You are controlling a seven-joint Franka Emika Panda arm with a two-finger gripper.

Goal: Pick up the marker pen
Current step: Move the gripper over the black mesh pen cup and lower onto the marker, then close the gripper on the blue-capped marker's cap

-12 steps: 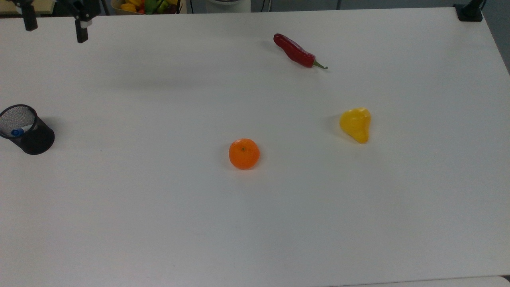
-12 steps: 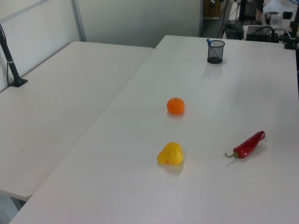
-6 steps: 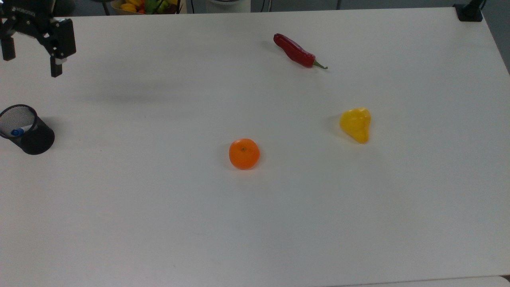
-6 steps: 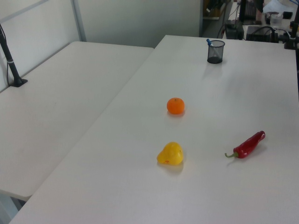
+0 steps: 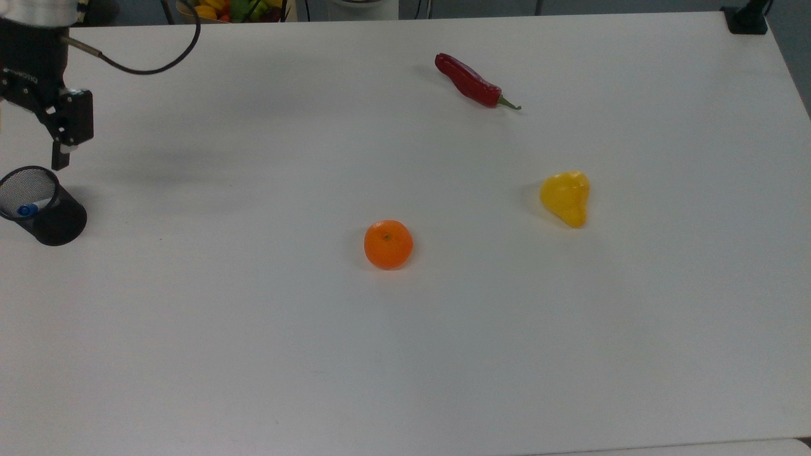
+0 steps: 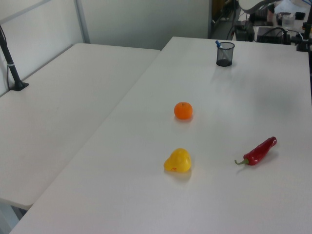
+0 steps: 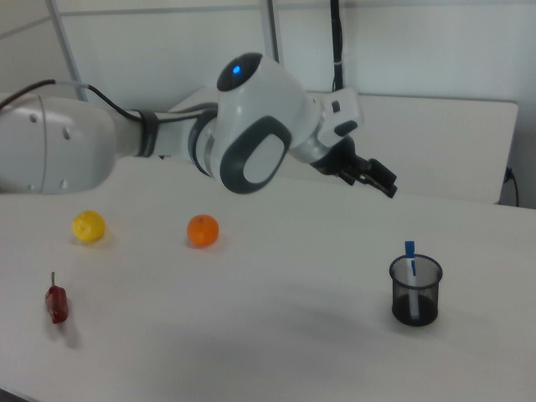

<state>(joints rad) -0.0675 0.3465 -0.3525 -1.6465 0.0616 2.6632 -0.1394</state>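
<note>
- While the black two-finger gripper (image 5: 38,161) is hanging, jaws spread wide, at the black mesh cup's (image 5: 47,218) twelve o'clock, the blue-capped white marker pen (image 5: 28,208) is leaning inside.

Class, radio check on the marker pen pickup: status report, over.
Claw in the air above and short of the mesh cup, empty. Marker pen upright in the cup, blue end up. Nothing between claw and pen; fruit and chili sit well away.
</note>
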